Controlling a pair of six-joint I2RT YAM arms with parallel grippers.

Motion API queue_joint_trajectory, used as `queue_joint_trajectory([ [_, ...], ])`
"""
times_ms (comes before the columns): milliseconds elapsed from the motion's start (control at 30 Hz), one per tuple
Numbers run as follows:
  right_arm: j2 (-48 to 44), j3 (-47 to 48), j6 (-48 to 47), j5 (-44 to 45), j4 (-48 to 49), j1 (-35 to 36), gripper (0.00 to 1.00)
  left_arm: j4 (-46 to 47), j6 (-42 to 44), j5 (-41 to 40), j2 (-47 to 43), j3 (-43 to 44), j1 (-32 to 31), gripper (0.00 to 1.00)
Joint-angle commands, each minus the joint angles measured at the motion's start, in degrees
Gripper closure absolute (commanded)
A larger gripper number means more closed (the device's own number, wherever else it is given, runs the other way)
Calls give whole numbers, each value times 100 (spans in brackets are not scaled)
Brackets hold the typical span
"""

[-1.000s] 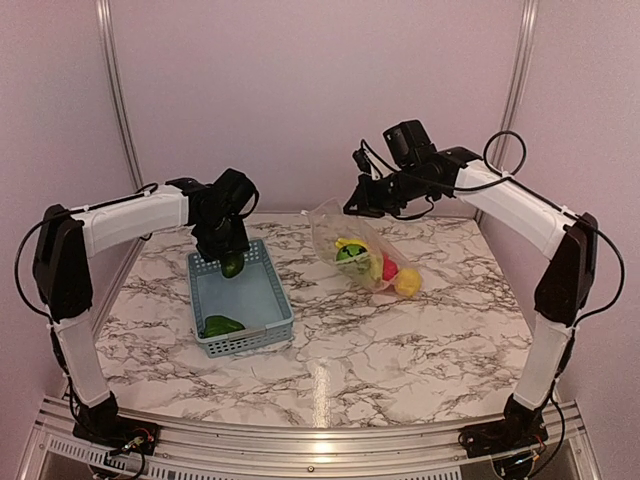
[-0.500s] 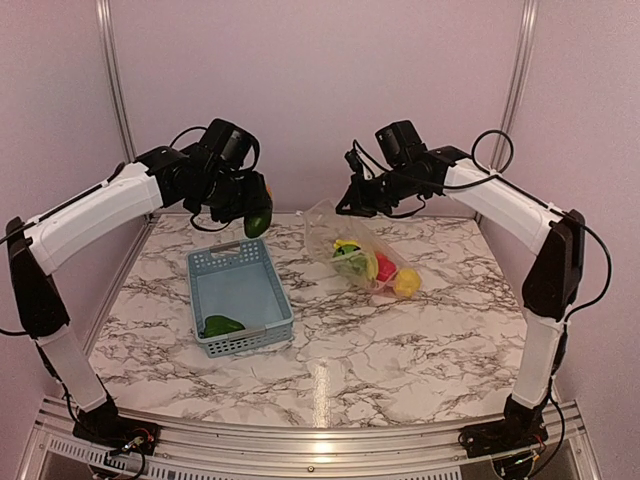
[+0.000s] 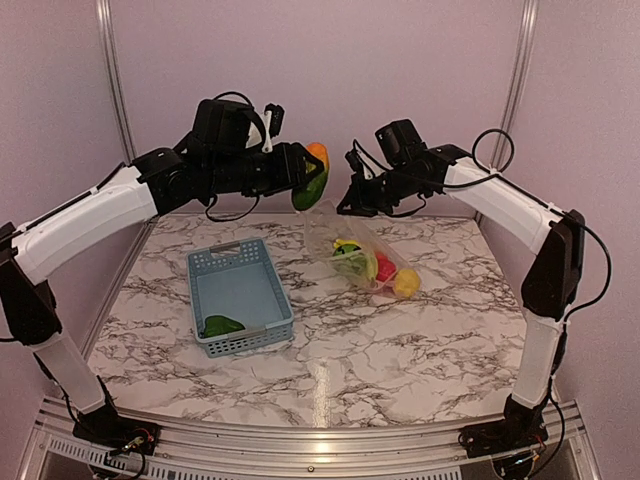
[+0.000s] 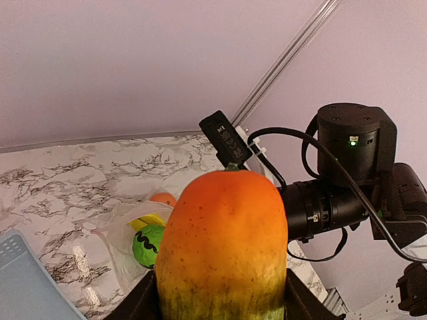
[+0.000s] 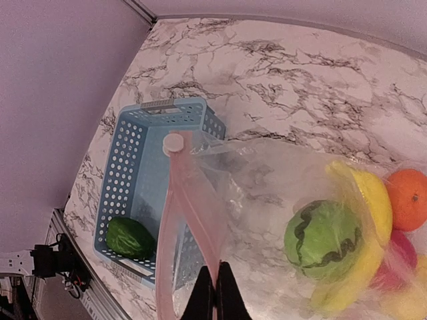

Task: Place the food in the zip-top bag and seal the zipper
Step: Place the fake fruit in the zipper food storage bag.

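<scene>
**While One Arm Lifts the Bag's Mouth, the Other Holds a Fruit Beside It**

As the left gripper (image 4: 223,305) hangs high above the marble table (image 3: 420,340), its fingers stand part-way spread and clamp the middle of an orange-and-green fruit (image 3: 312,174) from either side. The right gripper (image 5: 215,293) has its fingers pressed together on the zipper (image 5: 195,203), pinching the pale strip and holding the mouth of the clear bag (image 3: 345,235) up off the table.

Seen from above, the fruit's long axis stands nearly upright, orange end up and leaning a little to the right, green end down. It sits just beside the right gripper and the raised mouth; whether they touch cannot be told. The bag slants from that pinch down and to the right, its bottom resting on the table, loaded with a striped green ball (image 5: 322,240), a yellow banana (image 5: 370,200), an orange (image 5: 408,193) and a red piece (image 5: 395,261).

Only the right wrist camera shows the zipper bowed into an open loop, with a small round slider tab (image 5: 173,143) at its far end. It also shows one green piece (image 5: 130,239) lying in the near end of the blue basket (image 3: 240,290). The left wrist camera fills with the fruit's speckled skin, and the right arm shows behind it. Only the overhead camera shows both arms together.
</scene>
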Motion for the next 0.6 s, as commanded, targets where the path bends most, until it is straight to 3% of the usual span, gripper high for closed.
queue_joint_trajectory([
  [0,-257,69,-100,177,-185,-17,100,642,114,529,214,-188,-89,63],
  [233,-332,232,-92,285,-287,3,100,878,-173,560,505,-285,-163,64],
  [567,-449,414,-58,341,-463,14,100,1028,-908,-430,860,-660,-162,65],
])
